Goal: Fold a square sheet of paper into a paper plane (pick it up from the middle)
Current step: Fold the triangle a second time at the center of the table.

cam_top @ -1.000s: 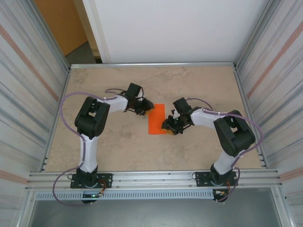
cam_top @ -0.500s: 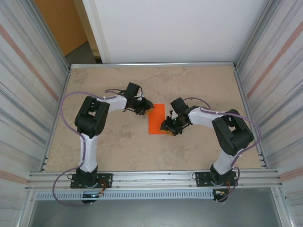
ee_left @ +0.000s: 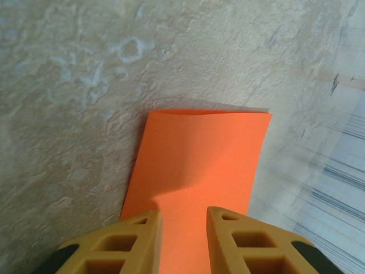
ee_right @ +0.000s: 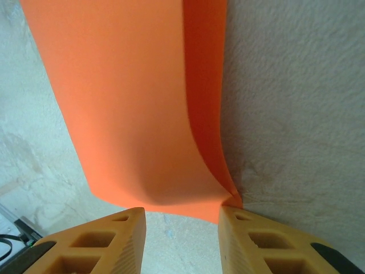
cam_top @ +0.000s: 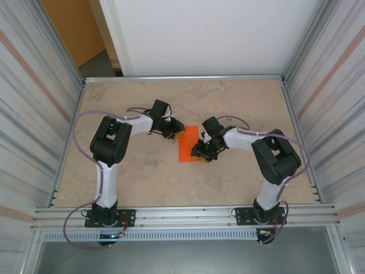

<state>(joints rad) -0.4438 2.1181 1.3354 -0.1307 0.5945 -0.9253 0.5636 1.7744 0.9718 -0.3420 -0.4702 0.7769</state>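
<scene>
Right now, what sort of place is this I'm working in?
Most likely an enclosed lab robot cell, not a home or a shop. The tabletop is boxed in by ribbed side panels. An aluminium frame rail runs along the near edge, and a plain white back board closes the far side.

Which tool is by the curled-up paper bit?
The right tool: the thin orange paper sheet curls up there, but lies flat by the left tool.

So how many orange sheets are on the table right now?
1. The orange sheet, folded over, lies between the left gripper, at its far left edge, and the right gripper, at its near right corner. Another lying under it would be hidden.
</scene>
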